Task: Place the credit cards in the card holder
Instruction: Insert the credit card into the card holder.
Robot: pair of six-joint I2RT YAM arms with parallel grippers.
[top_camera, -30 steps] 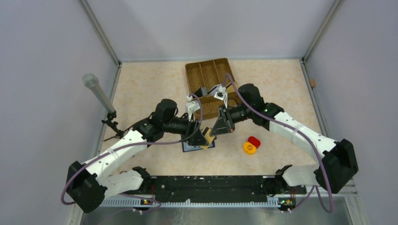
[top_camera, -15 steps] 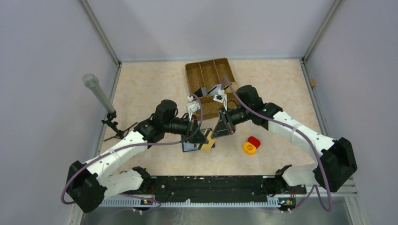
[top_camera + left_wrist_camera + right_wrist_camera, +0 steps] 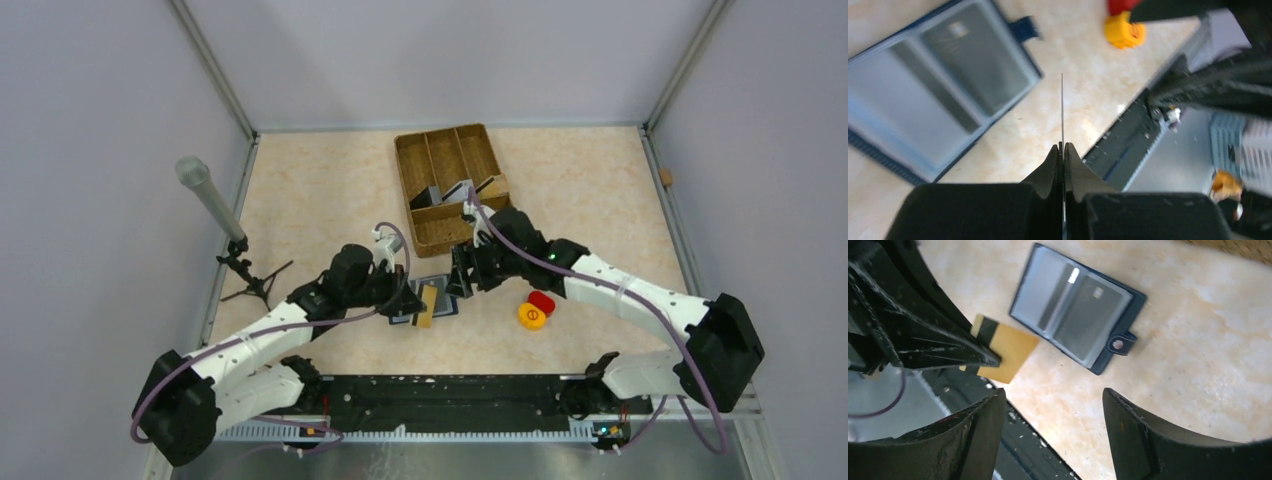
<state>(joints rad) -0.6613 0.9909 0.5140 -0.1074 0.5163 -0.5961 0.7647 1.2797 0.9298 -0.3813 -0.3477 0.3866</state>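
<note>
Handed across a moment ago: one tan credit card (image 3: 1010, 352), now pinched edge-on in the tightly clamped left tool (image 3: 1063, 149), let go by the right tool (image 3: 1053, 397), jaws spread wide with nothing between them. Ready, by the look of it, for slotting. One card holder (image 3: 1075, 305), lying open on the counter (image 3: 320, 190) just ahead of both tools. Seemingly three more credit cards (image 3: 458, 190) standing in the one woven tray (image 3: 415, 150), off behind the right tool. One red piece (image 3: 542, 301), one yellow piece (image 3: 532, 317).
</note>
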